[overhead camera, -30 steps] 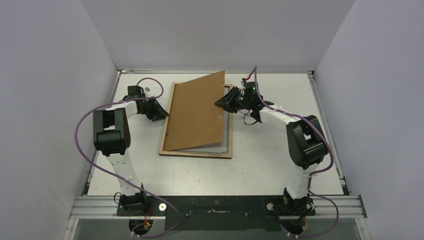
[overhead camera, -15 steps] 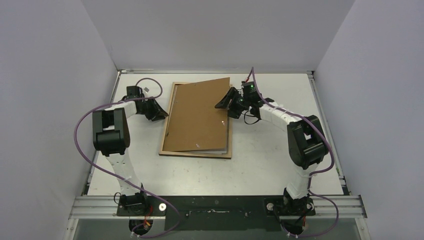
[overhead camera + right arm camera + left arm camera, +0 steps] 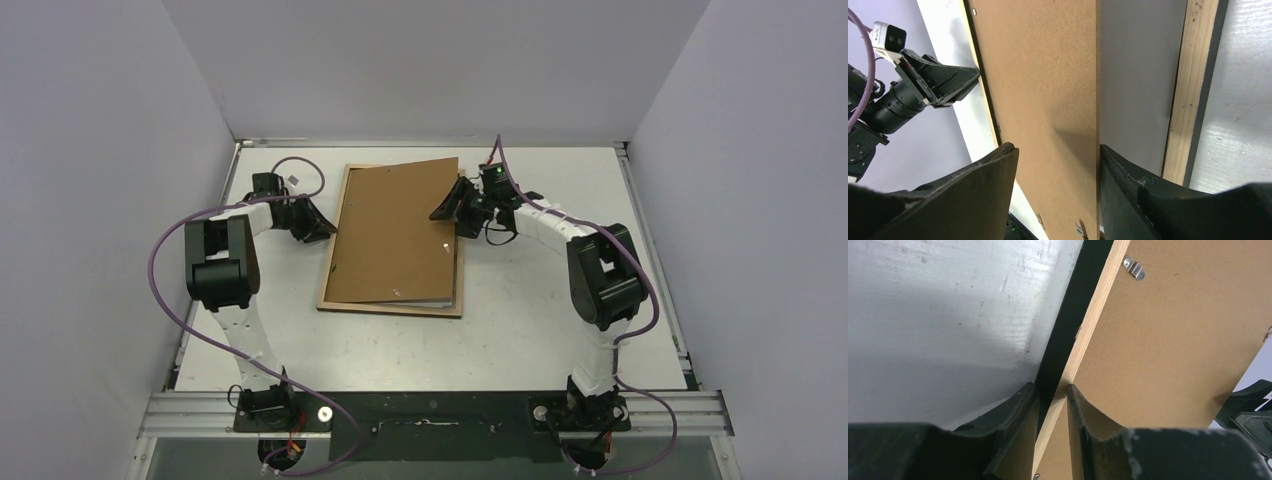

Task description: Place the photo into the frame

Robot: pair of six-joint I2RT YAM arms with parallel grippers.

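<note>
Since the backing board (image 3: 395,230) lies skewed over the frame (image 3: 390,308), which sits back-up in the middle of the counter (image 3: 540,330), I'd call this the closing-up step. Left jaws pinched narrow on the frame's left rim. Right jaws wide apart over the board's right edge, holding nothing. Photo: can't pick it out; a pale grey sheet under the board may be its back. Next: square the board into the recess, press flat, turn the clips (image 3: 1134,267).
</note>
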